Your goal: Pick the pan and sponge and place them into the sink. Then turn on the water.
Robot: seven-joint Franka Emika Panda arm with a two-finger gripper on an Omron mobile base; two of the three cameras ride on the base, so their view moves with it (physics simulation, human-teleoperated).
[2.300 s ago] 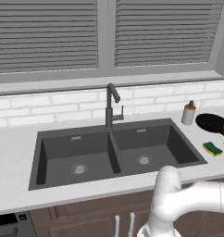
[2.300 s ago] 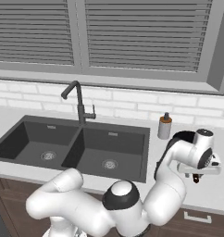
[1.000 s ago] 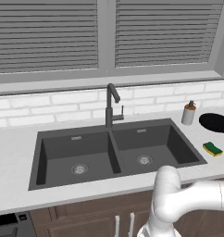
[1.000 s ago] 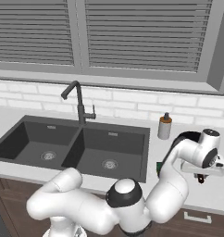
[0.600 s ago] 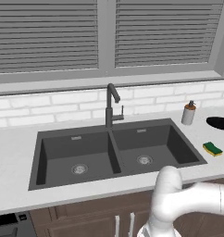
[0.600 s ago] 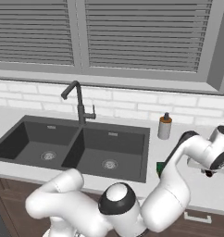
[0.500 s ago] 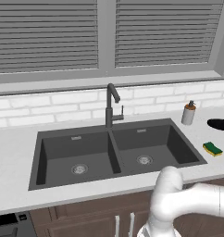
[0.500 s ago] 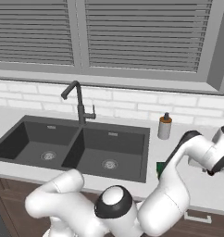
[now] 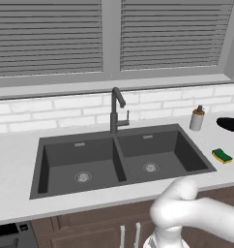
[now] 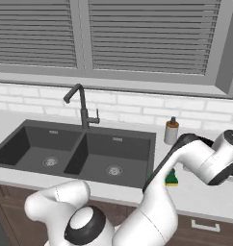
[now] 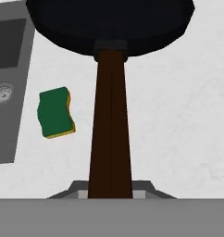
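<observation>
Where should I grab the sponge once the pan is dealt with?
Probably across the short width of the sponge, coming straight down from above. It lies flat on the counter, green side up, right of the sink and clear of the pan and soap bottle, so nothing blocks a top grasp.

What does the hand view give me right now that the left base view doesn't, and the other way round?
Hand view alone: the pan's brown handle runs from the black pan down to the gripper, which is shut on it.

Left base view alone: both basins of the sink, the faucet, the soap bottle and the window blinds.

Both: the sponge lying on the white counter between sink and pan, some of the pan, and part of the sink.
</observation>
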